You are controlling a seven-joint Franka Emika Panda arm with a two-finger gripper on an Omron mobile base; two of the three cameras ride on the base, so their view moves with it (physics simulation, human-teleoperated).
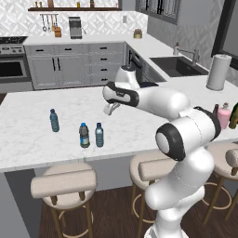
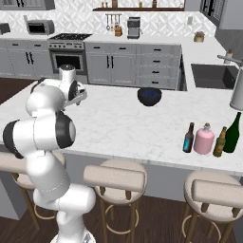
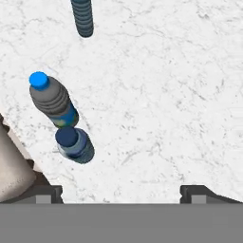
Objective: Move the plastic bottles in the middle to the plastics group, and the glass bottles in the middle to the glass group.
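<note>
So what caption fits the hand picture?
Open gripper above a marble counter, three water bottles standing nearby.

Two rear base views sharing the marble counter (image 1: 28,139); close, downward-facing hand view.

Three small clear blue-capped plastic water bottles stand at the left of the counter: one alone (image 1: 54,120) farther left, one with a dark label band (image 1: 84,135), one pale blue (image 1: 99,135). Four glass bottles stand at the right: one slim dark teal-bottomed (image 2: 189,138), one squat pink (image 2: 204,139), one small brown (image 2: 219,142), one tall olive-green (image 2: 233,133). Three round padded stools (image 2: 115,178) line the near side.
</note>
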